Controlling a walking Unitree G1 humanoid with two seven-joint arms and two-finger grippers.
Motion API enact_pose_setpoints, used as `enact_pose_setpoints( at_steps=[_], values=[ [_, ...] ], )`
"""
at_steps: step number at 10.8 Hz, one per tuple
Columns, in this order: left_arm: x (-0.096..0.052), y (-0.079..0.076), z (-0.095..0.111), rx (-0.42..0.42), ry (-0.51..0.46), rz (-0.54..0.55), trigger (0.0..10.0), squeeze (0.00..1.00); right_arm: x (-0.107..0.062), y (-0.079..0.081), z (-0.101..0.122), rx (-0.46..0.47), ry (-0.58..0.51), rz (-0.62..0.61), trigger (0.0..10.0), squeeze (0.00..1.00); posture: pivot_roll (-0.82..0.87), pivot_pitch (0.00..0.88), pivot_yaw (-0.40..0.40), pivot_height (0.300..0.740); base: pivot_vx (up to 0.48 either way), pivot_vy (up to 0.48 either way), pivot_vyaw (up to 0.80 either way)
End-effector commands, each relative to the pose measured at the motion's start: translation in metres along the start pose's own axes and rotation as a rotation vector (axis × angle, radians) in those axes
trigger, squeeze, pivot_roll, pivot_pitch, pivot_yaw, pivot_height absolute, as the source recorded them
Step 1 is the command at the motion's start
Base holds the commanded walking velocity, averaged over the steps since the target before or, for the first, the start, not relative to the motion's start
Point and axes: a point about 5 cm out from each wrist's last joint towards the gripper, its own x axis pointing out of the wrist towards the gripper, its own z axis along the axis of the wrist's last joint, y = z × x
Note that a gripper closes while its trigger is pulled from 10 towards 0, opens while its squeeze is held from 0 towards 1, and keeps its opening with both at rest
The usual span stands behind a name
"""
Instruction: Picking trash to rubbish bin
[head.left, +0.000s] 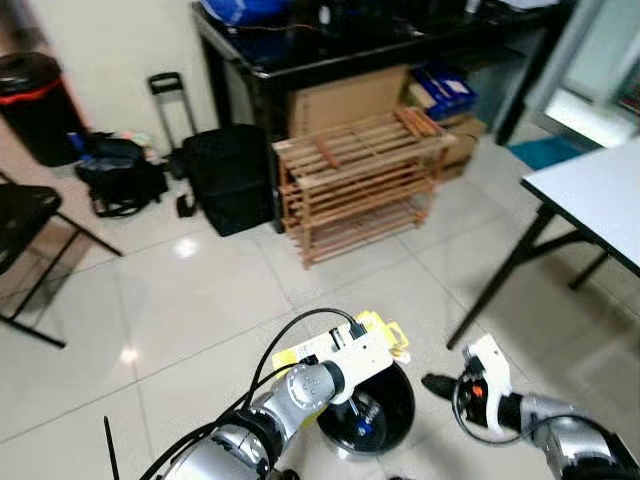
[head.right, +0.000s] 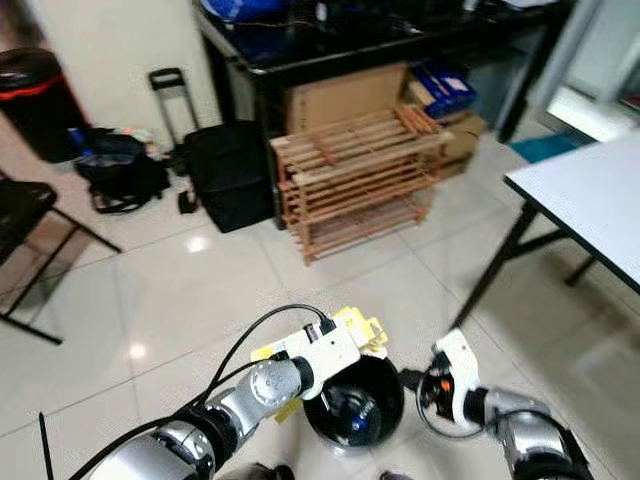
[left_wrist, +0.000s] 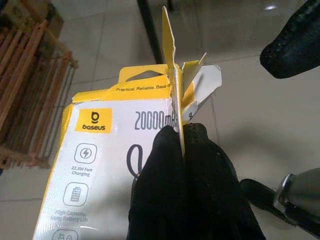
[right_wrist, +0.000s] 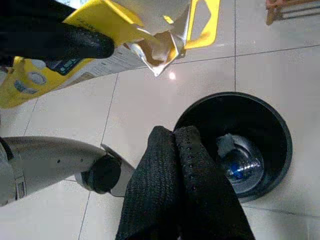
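Note:
A yellow and white Baseus power bank box (left_wrist: 100, 165), torn open at its top, is pinched by its edge in my left gripper (left_wrist: 181, 137). In the eye views the box (head.left: 385, 335) hangs over the far rim of a round black rubbish bin (head.left: 400, 425) on the floor right in front of me. The bin (right_wrist: 200, 112) holds a plastic bottle with a blue cap (right_wrist: 240, 167) at its bottom. My right gripper (head.left: 437, 384) hovers just right of the bin, its fingers (right_wrist: 192, 150) pressed together with nothing between them.
A wooden shoe rack (head.left: 355, 180) stands ahead under a black table (head.left: 330, 50) with cardboard boxes behind. A black case (head.left: 230, 175) and backpack (head.left: 120, 175) lie left of it. A white table (head.left: 600, 190) is at right, a black chair (head.left: 25, 215) at left.

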Motion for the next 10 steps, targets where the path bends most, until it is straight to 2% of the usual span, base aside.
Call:
enact_pose_setpoints(
  at_steps=[1,6,10],
  values=[
    [0.009,-0.015,0.015,-0.001,-0.044,-0.046,10.0,0.0,-0.004,-0.002,0.003,-0.006,-0.012,-0.004,10.0,0.0,-0.15,0.1,0.047,0.74,0.0,0.0,0.0],
    [0.009,-0.014,0.016,-0.055,-0.062,0.0,10.0,0.0,-0.015,0.004,-0.001,-0.022,-0.018,0.007,10.0,0.0,-0.14,0.167,0.013,0.74,0.0,0.0,0.0],
    [0.008,-0.026,0.012,-0.063,-0.077,-0.045,10.0,0.0,-0.013,0.024,-0.011,-0.011,-0.025,0.037,10.0,0.0,-0.15,0.212,0.032,0.74,0.0,0.0,0.0]
  ],
)
